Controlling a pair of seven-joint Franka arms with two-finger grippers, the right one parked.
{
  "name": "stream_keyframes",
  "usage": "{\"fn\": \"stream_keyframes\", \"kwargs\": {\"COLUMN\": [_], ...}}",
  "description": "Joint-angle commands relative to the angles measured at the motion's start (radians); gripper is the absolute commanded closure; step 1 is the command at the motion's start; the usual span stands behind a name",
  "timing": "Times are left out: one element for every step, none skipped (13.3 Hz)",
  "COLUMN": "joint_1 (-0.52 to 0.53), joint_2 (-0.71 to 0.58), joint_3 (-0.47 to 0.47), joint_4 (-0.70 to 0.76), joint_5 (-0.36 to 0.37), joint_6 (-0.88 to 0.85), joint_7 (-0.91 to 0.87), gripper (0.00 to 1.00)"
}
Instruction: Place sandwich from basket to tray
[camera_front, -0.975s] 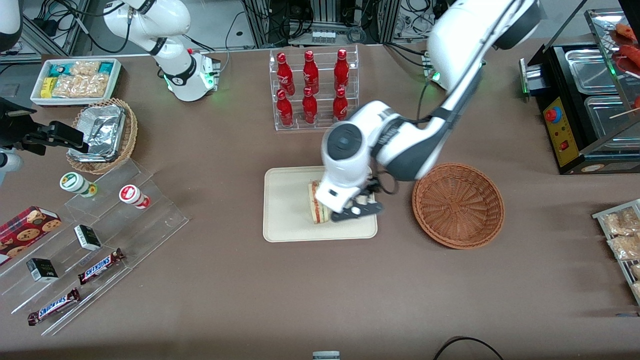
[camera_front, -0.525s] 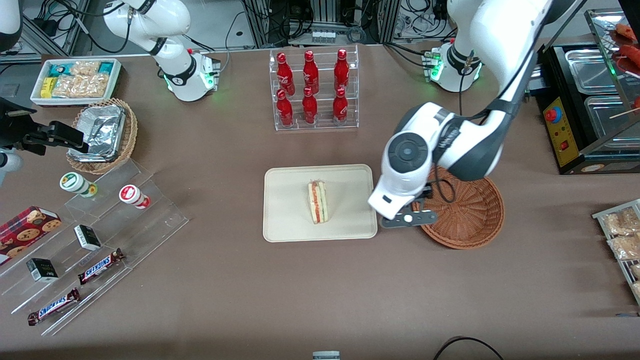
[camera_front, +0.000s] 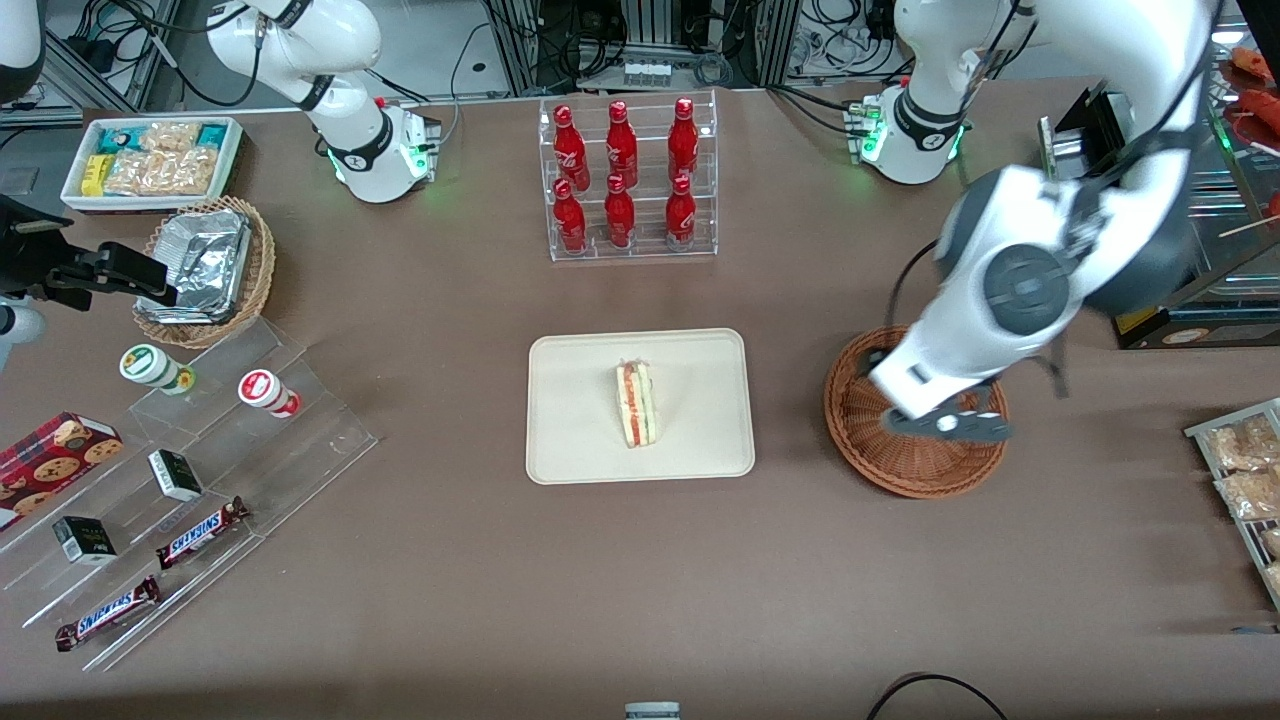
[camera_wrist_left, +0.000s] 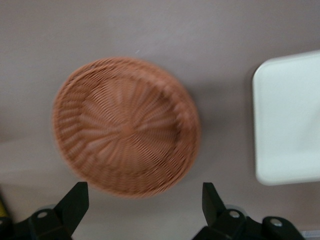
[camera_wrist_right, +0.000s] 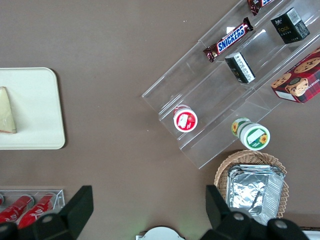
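The sandwich (camera_front: 636, 403) lies on the cream tray (camera_front: 580, 400), a pale wedge with red, orange and green layers, with nothing touching it. It also shows in the right wrist view as the sandwich (camera_wrist_right: 6, 111) on the tray (camera_wrist_right: 37, 107). The reddish-brown wicker basket (camera_front: 905, 485) stands beside the tray toward the working arm's end, and its bowl holds nothing. My left gripper (camera_front: 945, 425) hangs above the basket. In the left wrist view the gripper (camera_wrist_left: 144, 200) is open, its black fingers (camera_wrist_left: 75, 202) wide apart and holding nothing, with the basket (camera_wrist_left: 125, 125) and a corner of the tray (camera_wrist_left: 290, 120) below.
A clear rack of red bottles (camera_front: 628, 180) stands farther from the camera than the tray. A stepped acrylic shelf of snacks (camera_front: 180, 470), a foil-container basket (camera_front: 205, 265) and a white snack box (camera_front: 150, 160) lie toward the parked arm's end. A black warmer (camera_front: 1180, 220) and snack packets (camera_front: 1245, 470) sit past the basket.
The gripper left the sandwich on the tray and moved away sideways, from over the tray to above the basket. The sandwich has stayed where it lay.
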Motion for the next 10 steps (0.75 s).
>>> {"fn": "stream_keyframes", "kwargs": {"joint_1": [-0.002,-0.002,0.000,-0.002,0.000,0.000,0.000,0.000,0.000,0.001], "joint_2": [-0.119,-0.141,-0.153,-0.155,-0.155,-0.155,-0.155,-0.157,-0.164,-0.167], "joint_3": [0.103,0.134,0.157,0.174,0.183,0.198,0.210,0.214,0.214,0.214], "joint_4": [-0.045,-0.031,0.002,0.045,0.085,0.119,0.146,0.160,0.164,0.164], "joint_5": [-0.061,-0.076,-0.082,-0.082,-0.082,-0.082,-0.085,-0.095,-0.102,-0.102], "joint_6": [-0.065,-0.097,-0.152,-0.208,-0.252,-0.280,-0.301,-0.309,-0.308,-0.308], "joint_7": [0.148,0.196,0.237,0.256,0.259,0.259,0.259,0.258,0.256,0.250], "gripper": [0.00,0.00,0.00,0.00,0.00,0.00,0.00,0.00,0.00,0.00]}}
